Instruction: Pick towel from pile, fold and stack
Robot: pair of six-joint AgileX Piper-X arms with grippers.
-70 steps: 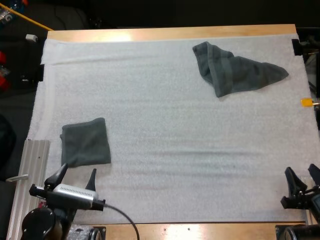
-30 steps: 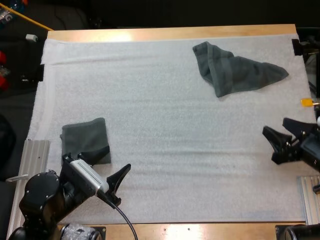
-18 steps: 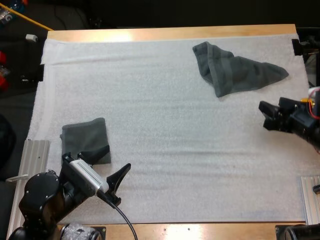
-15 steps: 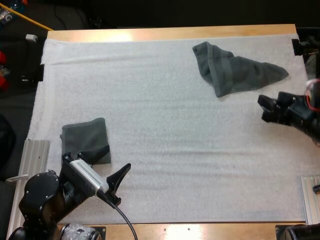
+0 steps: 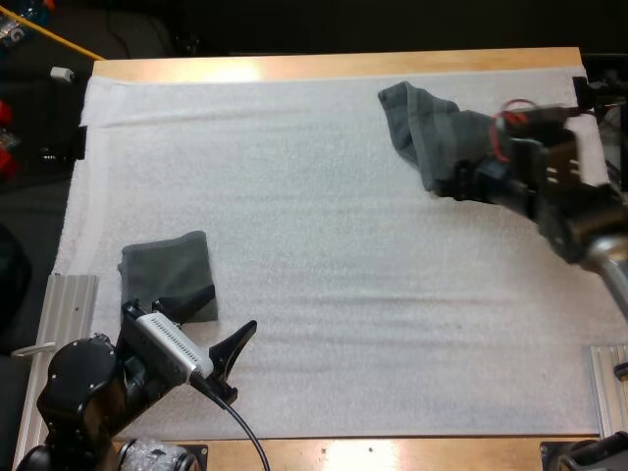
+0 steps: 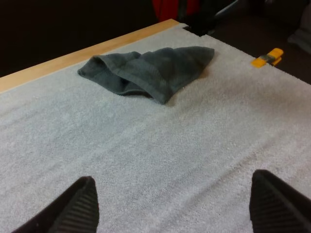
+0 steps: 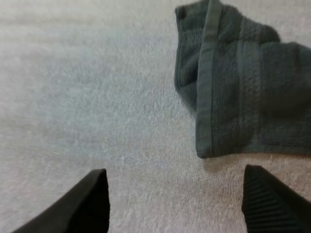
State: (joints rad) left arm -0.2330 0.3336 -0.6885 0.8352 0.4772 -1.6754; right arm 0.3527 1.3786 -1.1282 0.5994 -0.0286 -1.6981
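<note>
"So, where is the crumpled towel (image 5: 420, 126)?"
"Far right of the white mat (image 5: 294, 196), near the table's far side. The right gripper (image 7: 181, 204) hangs at the towel's near edge, fingers wide apart, gripping nothing."
"And the left gripper (image 5: 224, 316)?"
"Spread open too and empty. It hovers high up by the folded towel (image 5: 167, 280), which lies flat at the mat's near left."

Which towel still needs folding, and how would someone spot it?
Start at the white mat and look to its far right corner. The crumpled towel lies there, a rumpled heap with a hem band showing, unlike the folded towel, a flat neat square at the near left.
</note>
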